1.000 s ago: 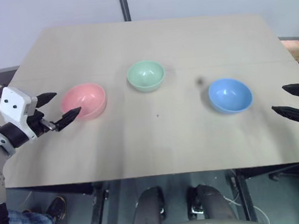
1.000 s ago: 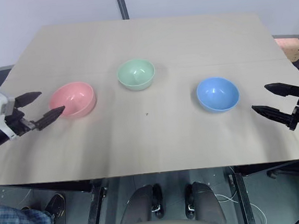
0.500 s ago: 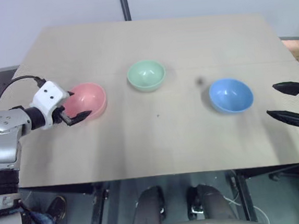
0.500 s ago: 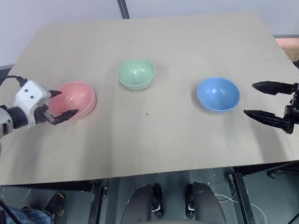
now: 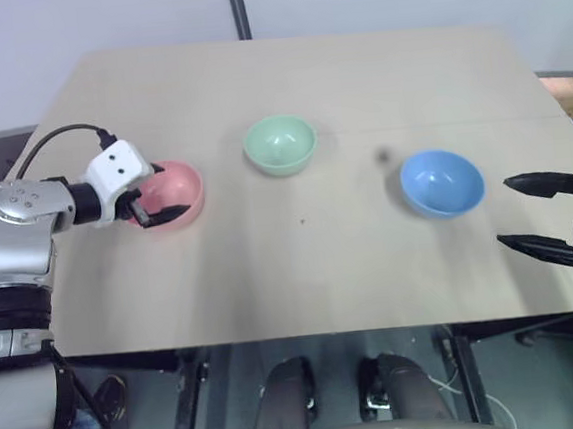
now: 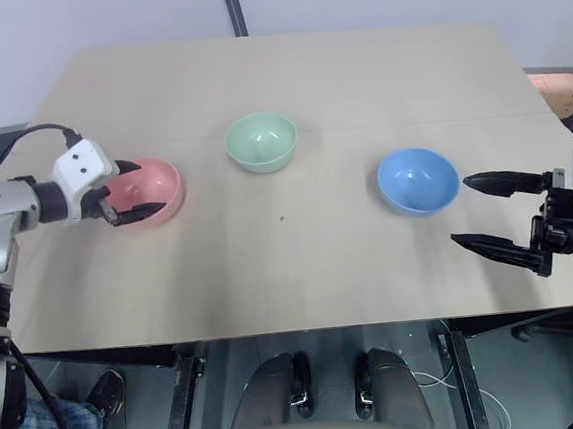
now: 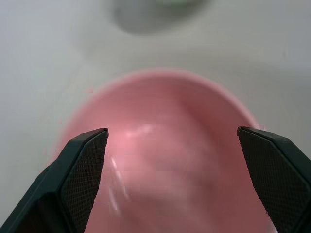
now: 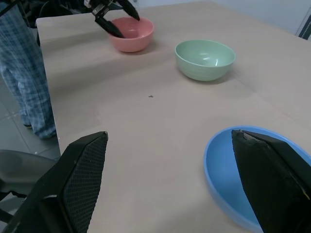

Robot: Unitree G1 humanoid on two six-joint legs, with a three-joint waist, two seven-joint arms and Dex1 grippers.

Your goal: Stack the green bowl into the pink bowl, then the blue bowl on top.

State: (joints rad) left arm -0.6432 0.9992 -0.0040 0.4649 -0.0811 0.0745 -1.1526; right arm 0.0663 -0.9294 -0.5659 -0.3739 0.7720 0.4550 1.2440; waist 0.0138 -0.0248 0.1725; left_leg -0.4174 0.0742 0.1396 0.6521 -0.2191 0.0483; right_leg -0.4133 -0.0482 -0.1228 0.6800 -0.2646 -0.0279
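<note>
Right gripper (image 6: 489, 214) hangs over the right edge of the table (image 5: 302, 273), fingers spread wide, nothing between them, pointing toward the blue bowl (image 5: 442, 182) but just short of it, not touching. Blue bowl sits upright on the right side of the table, empty. Left gripper (image 5: 155, 199) is at the pink bowl (image 5: 174, 189) on the left side, fingers wide open and straddling the bowl's near-left rim; from the left wrist view the two fingers (image 7: 77, 174) flank the bowl with its hollow between them. Can't tell whether either finger touches the rim. Pink bowl is upright on the table, empty. Green bowl (image 5: 279, 143) stands farther back, centre-left, between the other two and well apart from both, upright and empty. A person's checked trouser leg (image 8: 26, 73) shows beside the table's left edge in the right wrist view.
</note>
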